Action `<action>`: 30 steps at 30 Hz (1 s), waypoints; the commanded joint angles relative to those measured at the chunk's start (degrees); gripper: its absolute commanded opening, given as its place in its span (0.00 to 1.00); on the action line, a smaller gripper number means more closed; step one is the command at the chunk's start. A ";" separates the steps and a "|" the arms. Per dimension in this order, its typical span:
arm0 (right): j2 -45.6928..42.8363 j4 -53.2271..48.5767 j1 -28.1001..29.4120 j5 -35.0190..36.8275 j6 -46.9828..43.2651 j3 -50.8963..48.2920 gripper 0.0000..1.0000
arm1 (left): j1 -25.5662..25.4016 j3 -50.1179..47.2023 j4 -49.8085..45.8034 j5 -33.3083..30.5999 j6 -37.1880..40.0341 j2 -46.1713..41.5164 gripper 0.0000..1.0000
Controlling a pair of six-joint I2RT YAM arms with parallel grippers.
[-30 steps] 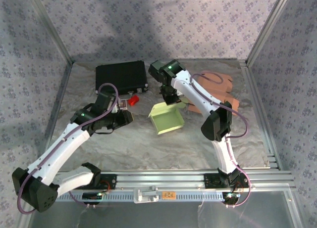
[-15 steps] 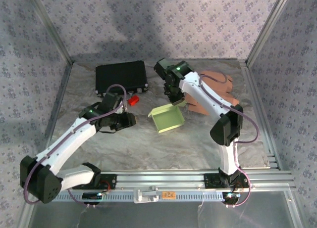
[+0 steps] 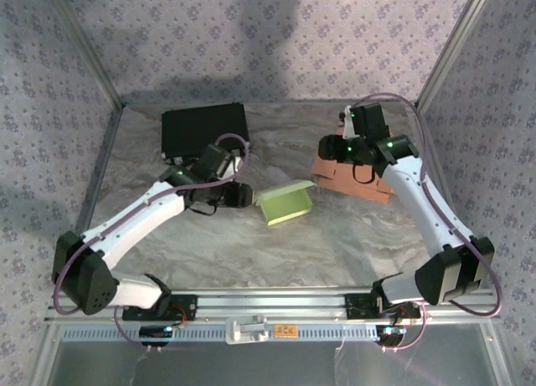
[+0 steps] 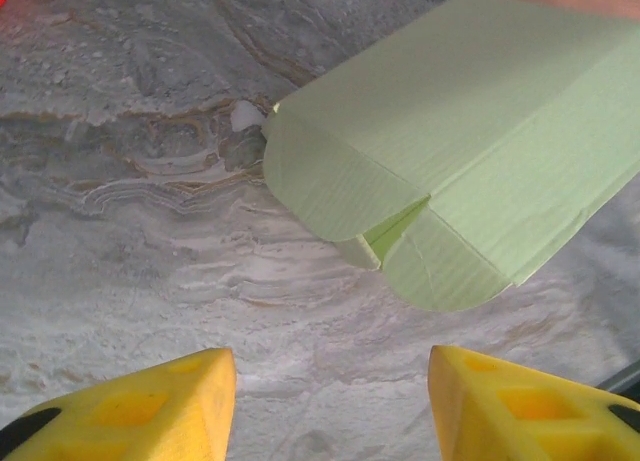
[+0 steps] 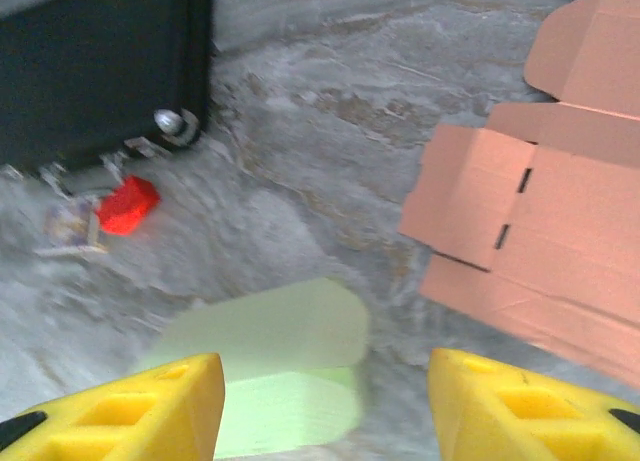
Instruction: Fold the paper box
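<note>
Top view: green paper box (image 3: 285,203) sits mid-tabletop (image 3: 335,235), tilted, lid panel raised open along its back edge. Left hand (image 3: 239,195) is raised above the table, just beside the box's left end; contact not resolvable from here. Right hand (image 3: 329,149) is well apart from the box, over the near-left corner of the brown cardboard blank (image 3: 356,178), which lies flat to the box's right. Black case (image 3: 205,128) is at the back left.

Left wrist: left hand (image 4: 330,401) is spread, with bare tabletop (image 4: 120,231) between the yellow fingers (image 4: 150,401) and nothing held. Green paper box (image 4: 470,131) is ahead and to the right, clear of the fingers. Its near end shows two rounded flaps overlapping, with a small gap between them.

Right wrist: right hand (image 5: 325,406) is spread and holds nothing. Green paper box (image 5: 270,361) lies below, between the fingers (image 5: 130,411) in frame but not touched, its rounded flap facing the camera. Black case (image 5: 90,71) is upper left, with a red piece (image 5: 127,203) just beside its front edge. Brown cardboard blank (image 5: 560,211) is at the right, unfolded flat.
</note>
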 commanded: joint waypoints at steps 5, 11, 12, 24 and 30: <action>-4.51 8.50 0.55 -0.76 -18.08 -17.57 0.57 | -7.68 -1.10 0.35 -9.82 6.54 0.71 0.53; -8.58 19.49 2.36 3.18 -20.57 -28.95 0.63 | -12.77 -4.68 5.79 -16.24 8.25 1.20 0.54; -8.04 19.70 2.49 3.03 -21.12 -29.26 0.63 | -13.35 -4.43 5.95 -17.56 8.30 2.34 0.54; 0.00 22.27 4.12 4.32 -22.75 -25.95 0.61 | -12.71 6.70 3.41 -30.83 7.59 16.32 0.53; 2.60 21.90 4.96 4.78 -24.07 -22.67 0.59 | -9.96 9.20 3.19 -29.53 8.99 18.24 0.46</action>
